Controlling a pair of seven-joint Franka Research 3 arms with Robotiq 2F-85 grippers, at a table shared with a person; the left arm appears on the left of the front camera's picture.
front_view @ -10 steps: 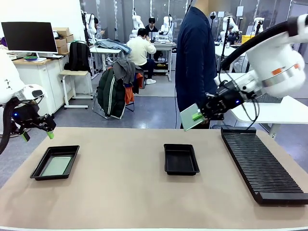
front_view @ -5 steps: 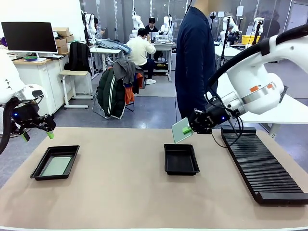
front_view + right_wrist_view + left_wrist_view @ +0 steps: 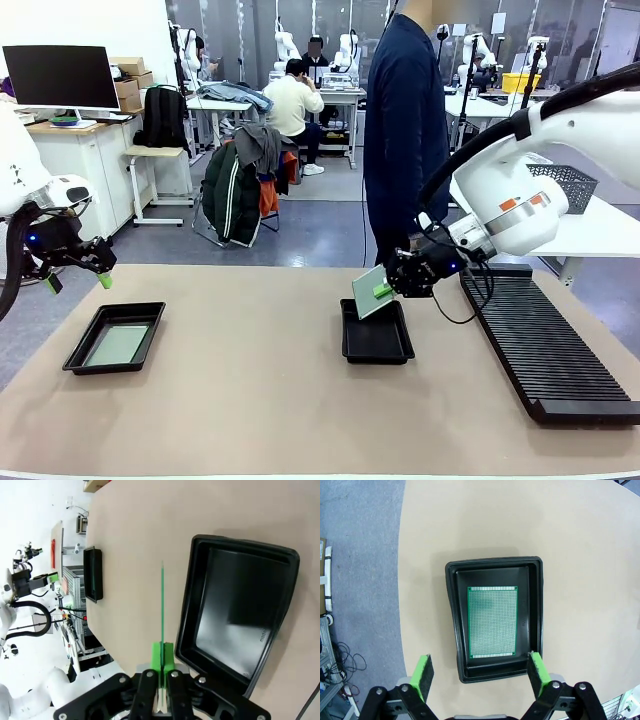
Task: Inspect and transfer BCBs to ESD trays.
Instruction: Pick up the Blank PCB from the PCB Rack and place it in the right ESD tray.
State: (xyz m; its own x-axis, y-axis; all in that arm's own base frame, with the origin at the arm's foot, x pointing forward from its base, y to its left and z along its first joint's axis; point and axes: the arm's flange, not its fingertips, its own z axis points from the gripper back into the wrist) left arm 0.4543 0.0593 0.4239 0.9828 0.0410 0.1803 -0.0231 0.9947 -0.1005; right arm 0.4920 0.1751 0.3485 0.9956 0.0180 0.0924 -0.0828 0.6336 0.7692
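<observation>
Right gripper (image 3: 383,290) clamping BCB (image 3: 367,292), lowered toward middle tray (image 3: 376,345); left gripper (image 3: 480,675) wide, empty.

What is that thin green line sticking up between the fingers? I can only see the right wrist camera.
Observer: It's a circuit board seen edge-on. From the front it's a flat green rectangle, tilted, held by one edge in the right gripper.
Operator: Is it inside the black tray yet?
Observer: No. From the front, it hangs just above the far left corner of the middle tray, which has nothing in it.
Operator: What's in that other tray far away?
Observer: The left wrist camera looks straight down on it: the left tray has a green board lying flat inside.
Operator: Is the other hand holding anything?
Observer: No. The left gripper is open, hovering above that tray.
</observation>
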